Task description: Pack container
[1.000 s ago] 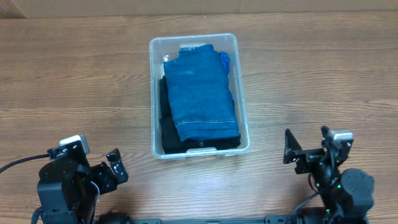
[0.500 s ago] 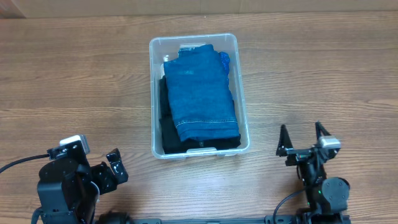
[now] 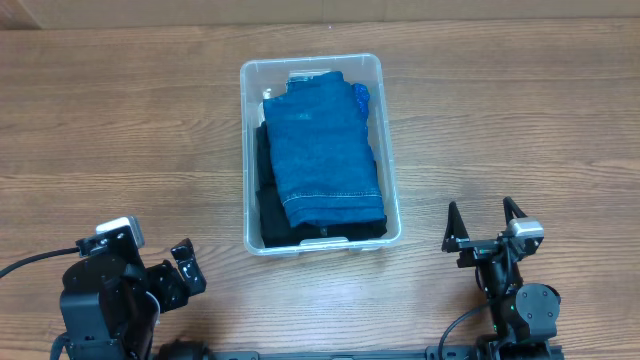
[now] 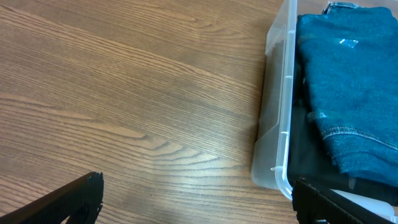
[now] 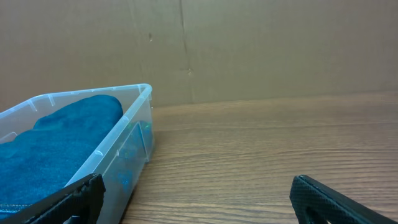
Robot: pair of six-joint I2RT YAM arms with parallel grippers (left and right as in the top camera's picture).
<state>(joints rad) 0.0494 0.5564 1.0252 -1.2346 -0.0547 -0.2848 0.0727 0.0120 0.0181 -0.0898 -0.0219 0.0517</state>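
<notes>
The clear plastic container (image 3: 248, 150) stands at the table's middle. Folded blue jeans (image 3: 325, 150) lie on top of dark clothing (image 3: 268, 205) inside it. The container also shows in the left wrist view (image 4: 277, 124) and in the right wrist view (image 5: 127, 134), each with the blue jeans (image 4: 348, 81) (image 5: 56, 134) inside. My left gripper (image 3: 185, 268) is open and empty at the front left, well clear of the container. My right gripper (image 3: 481, 226) is open and empty at the front right, also apart from it.
The wooden table (image 3: 120, 130) surrounds the container. A brown cardboard wall (image 5: 249, 43) stands behind the table's far edge.
My right arm has moved down a little and turned, so its open fingers now point up the table. The left arm and the container have not moved.
</notes>
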